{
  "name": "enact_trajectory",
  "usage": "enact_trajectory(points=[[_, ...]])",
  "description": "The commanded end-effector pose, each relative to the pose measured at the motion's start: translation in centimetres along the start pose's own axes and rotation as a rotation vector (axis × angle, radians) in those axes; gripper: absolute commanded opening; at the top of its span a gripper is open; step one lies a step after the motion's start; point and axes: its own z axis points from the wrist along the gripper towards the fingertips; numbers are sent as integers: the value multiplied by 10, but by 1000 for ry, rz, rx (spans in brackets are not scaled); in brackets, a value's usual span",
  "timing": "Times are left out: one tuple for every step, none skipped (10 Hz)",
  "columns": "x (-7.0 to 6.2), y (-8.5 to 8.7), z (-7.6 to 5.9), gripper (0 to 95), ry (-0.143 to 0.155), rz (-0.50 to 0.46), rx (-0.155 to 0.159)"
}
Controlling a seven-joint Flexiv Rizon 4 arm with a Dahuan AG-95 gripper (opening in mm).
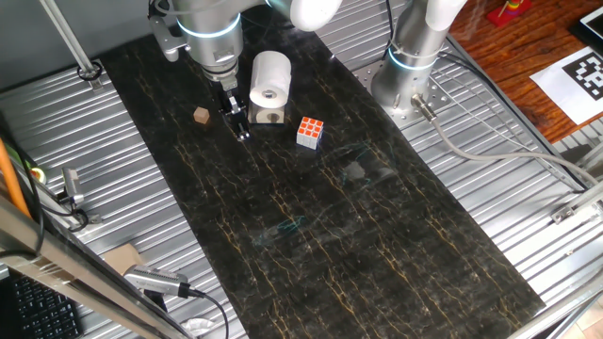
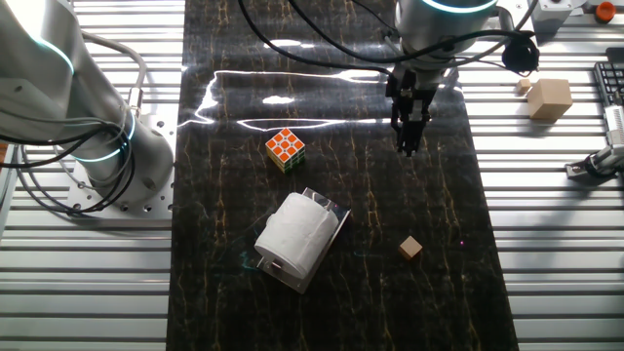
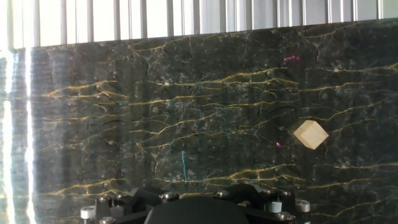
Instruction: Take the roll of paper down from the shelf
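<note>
**A:** Working left to right in one fixed view, what lies on the dark mat [image 1: 311,226]?

**B:** A small wooden cube [image 1: 201,115], then the gripper [image 1: 239,125], then the roll of paper [image 1: 270,78] lying on its side on top of the shelf [image 1: 268,115], then a puzzle cube [image 1: 310,132].

**A:** Position of the roll relative to the gripper?

**B:** Just beside it, on the right, apart from it. The fingertips point down well above the mat. The other fixed view shows the roll [image 2: 294,237] well apart from the gripper [image 2: 409,132].

**A:** Gripper state?

**B:** The fingers look close together and hold nothing; whether they are fully closed cannot be told. The hand view shows mat [image 3: 186,124] and the wooden cube [image 3: 310,134].

**A:** Any legible markings?

**B:** A black-and-white marker sheet [image 1: 586,75] at far right carries no readable text.
</note>
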Motion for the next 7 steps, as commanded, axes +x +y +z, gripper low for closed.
enact_trajectory(points=[[0,0,0,0,-12,-190,-43],[0,0,0,0,-9,-193,-35],[0,0,0,0,-9,-193,-34],[0,0,0,0,-9,-195,-35],[0,0,0,0,-8,-197,-35],[0,0,0,0,-7,-198,-35],[0,0,0,0,-5,-206,-36]])
